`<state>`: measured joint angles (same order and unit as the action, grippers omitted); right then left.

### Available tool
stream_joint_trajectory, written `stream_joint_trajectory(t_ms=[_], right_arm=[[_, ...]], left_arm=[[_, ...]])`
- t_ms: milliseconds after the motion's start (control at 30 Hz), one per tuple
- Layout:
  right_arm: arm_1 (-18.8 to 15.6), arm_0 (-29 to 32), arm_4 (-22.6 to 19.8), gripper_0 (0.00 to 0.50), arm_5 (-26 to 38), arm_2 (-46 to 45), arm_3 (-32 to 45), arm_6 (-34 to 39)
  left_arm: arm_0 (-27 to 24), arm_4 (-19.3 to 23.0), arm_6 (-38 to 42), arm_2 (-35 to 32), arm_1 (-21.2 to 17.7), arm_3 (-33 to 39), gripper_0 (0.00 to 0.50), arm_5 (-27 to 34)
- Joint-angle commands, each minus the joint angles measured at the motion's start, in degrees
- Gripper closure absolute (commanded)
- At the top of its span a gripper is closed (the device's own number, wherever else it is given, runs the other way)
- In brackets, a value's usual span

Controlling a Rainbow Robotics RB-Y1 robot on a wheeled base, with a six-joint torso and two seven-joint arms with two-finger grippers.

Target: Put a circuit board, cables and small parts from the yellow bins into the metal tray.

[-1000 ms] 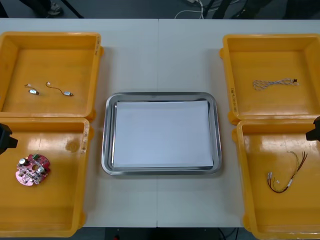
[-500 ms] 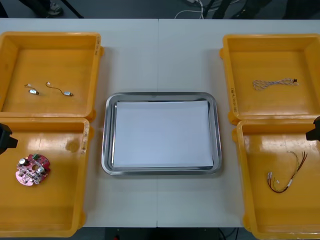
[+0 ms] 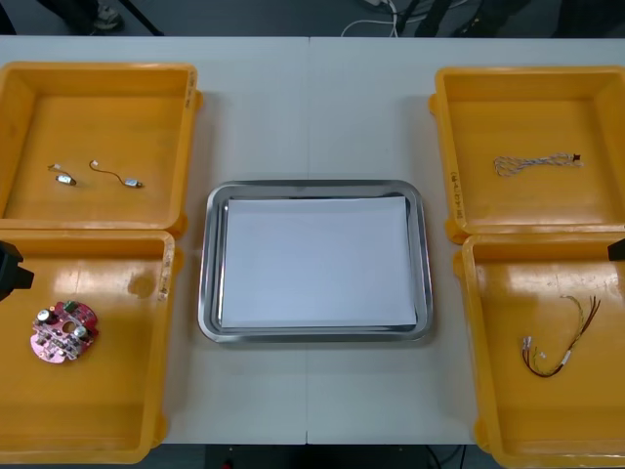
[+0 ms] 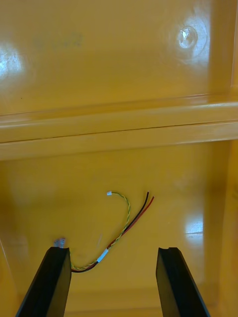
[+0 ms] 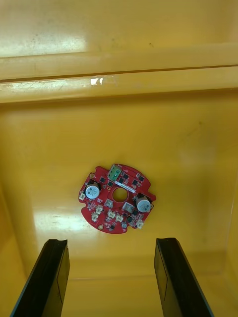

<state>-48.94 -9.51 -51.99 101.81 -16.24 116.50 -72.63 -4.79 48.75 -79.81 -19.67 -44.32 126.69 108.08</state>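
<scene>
Left gripper [image 5: 111, 241] over circuit board [image 5: 114, 210], right gripper [image 4: 114, 249] over red-yellow cable [image 4: 119, 238] (all fingers [image 5: 52, 277] released)

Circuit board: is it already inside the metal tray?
No, the circuit board lies on the floor of the near yellow bin on the robot's left, well apart from the metal tray.

Four yellow bins [image 3: 98, 107] are counted, one metal tray [image 3: 312, 188], one circuit board [image 3: 63, 330], two cables [image 3: 532, 162], and two small metal parts [image 3: 66, 179].
</scene>
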Motion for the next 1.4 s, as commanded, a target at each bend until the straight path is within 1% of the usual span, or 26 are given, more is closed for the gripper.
stream_joint_trajectory(t_ms=[33,233,400,500,533,567,633,833,867,1033,1233,1400], right_arm=[[0.6,0.2,1.3,0.000,0.1,-1.8,1.7,-1.7],[0.9,1.7,1.1,0.000,0.1,-1.8,1.8,-0.8],[1.0,4.2,0.9,0.000,-0.9,-1.8,3.1,0.4],[0.9,6.3,0.8,0.000,-1.4,-1.8,4.9,4.7],[0.9,6.3,0.8,0.000,-1.4,-1.8,4.9,4.7],[1.2,7.2,0.8,0.000,-1.7,-1.8,6.0,7.1],[1.6,8.1,0.8,0.000,-1.8,-1.8,7.1,9.2],[4.1,9.7,1.5,0.000,-1.7,-1.9,8.5,14.0],[4.9,10.2,1.9,0.000,-1.8,-1.9,8.6,15.0],[6.5,12.2,2.9,0.000,-1.8,-1.9,8.7,17.8],[7.7,14.9,4.4,0.000,-2.0,-1.9,8.7,18.3],[9.7,16.0,5.1,0.000,-2.0,-1.8,8.5,19.1]], left_arm=[[1.2,0.3,1.5,-1.3,-0.2,-0.2,0.000,-0.5],[0.5,0.0,1.0,-1.4,-0.8,-0.4,0.000,-0.5],[0.4,0.5,0.2,-0.9,-2.5,-0.4,0.000,-0.8],[0.5,0.9,-0.5,-0.5,-3.8,-0.4,0.000,-1.0],[0.5,0.9,-0.5,-0.5,-3.8,-0.4,0.000,-1.0],[0.5,1.3,-1.0,-0.4,-4.4,-0.4,0.000,-1.2],[0.4,1.6,-1.3,-0.4,-4.8,-0.5,0.000,-1.2],[0.5,3.1,-2.8,-0.4,-6.4,-1.5,0.000,-1.8],[0.5,3.5,-3.6,-0.4,-6.7,-2.1,0.000,-2.3],[0.5,4.6,-8.5,-0.4,-7.5,-5.2,0.000,-4.3],[0.5,5.9,-14.8,-0.4,-8.5,-8.9,0.000,-6.7],[0.4,6.7,-19.2,0.7,-9.7,-10.2,0.000,-8.8]])
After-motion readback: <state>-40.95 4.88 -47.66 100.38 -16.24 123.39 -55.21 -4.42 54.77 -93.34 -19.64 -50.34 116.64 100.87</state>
